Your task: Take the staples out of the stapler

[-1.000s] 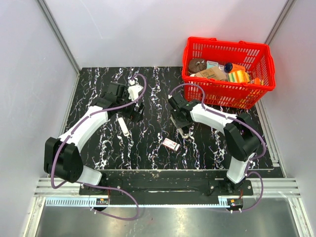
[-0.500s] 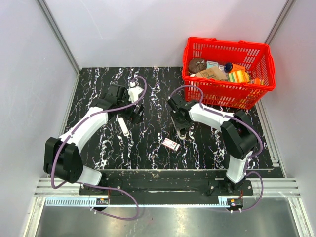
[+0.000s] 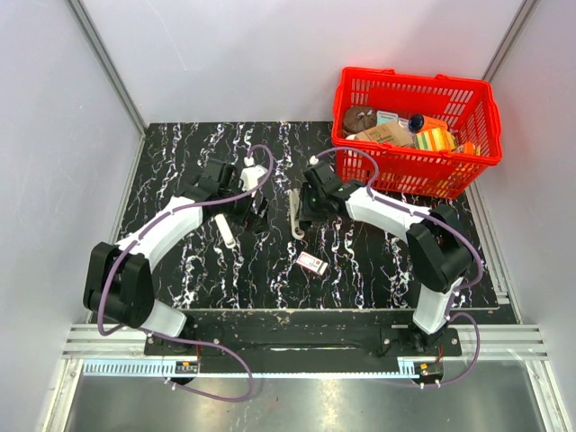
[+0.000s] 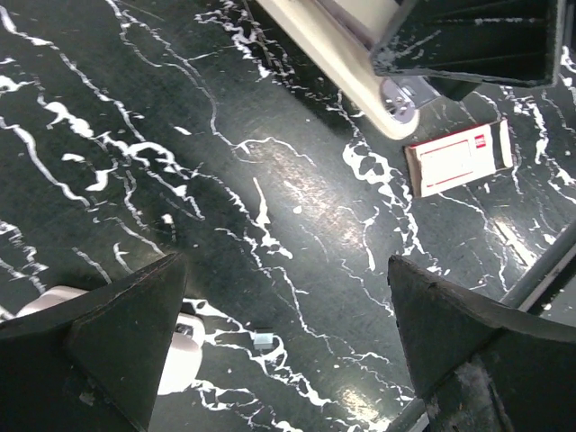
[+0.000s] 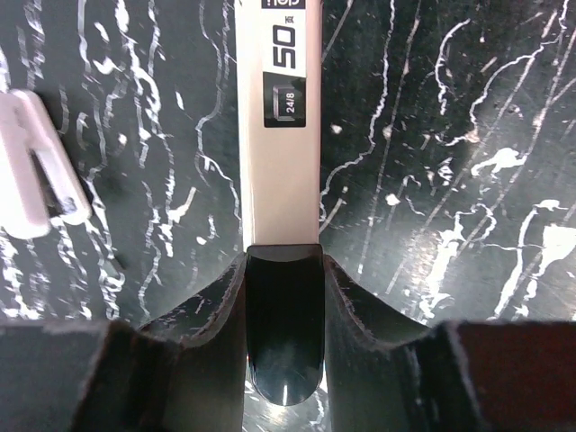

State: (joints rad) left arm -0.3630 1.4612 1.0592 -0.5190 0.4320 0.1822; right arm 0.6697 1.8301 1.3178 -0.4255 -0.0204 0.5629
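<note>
The stapler is a slim silver bar with a dark end, standing lengthwise near the middle of the marble table. My right gripper is shut on its dark front end. In the right wrist view the gripper clamps that black end, and the silver top of the stapler, labelled 50 and 24/8, runs away from the fingers. My left gripper is just left of the stapler. In the left wrist view the gripper is wide open and empty, and the stapler shows at the top.
A slim white bar lies left of the stapler, by my left gripper. A small red-and-white box lies nearer the front and also shows in the left wrist view. A tiny metal bit lies on the table. A red basket stands back right.
My right gripper has moved back and to the left with the stapler, which now points toward the front. My left gripper has shifted slightly right, toward it.
</note>
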